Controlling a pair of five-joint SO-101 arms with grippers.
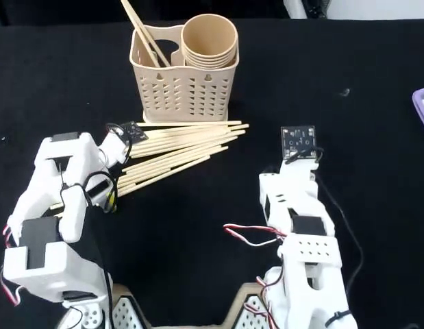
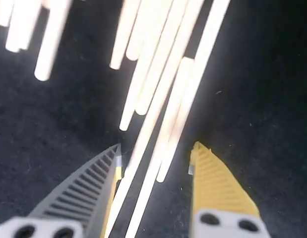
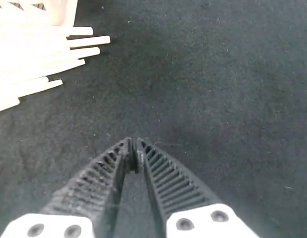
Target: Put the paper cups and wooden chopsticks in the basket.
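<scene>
Overhead, two white arms sit side by side on a black cloth point(image 1: 348, 123). The left claw point(image 2: 156, 148) is open, its grey jaw and yellow jaw spread apart, low over the near ends of a fan of loose chopsticks point(image 1: 181, 145). A few sticks run between the jaws; whether either jaw touches them is unclear. The rest of the fan spreads ahead of this claw, flat on the cloth. Beyond the sticks' far ends, ahead of the left claw, stands the basket point(image 1: 181, 96), a beige, perforated, upright tub. Inside it, a stack of cups point(image 1: 209, 41) fills one compartment, and a pair point(image 1: 142, 33) of sticks leans out of the other. The right claw point(image 3: 134, 149) is closed on itself, black tips touching, hovering over bare cloth. The stick tips lie well ahead of it, off toward the left arm's side, with the basket's corner just behind them. A purple object point(image 1: 422, 106) sits at the cloth's edge, far out on the right claw's outer side.
</scene>
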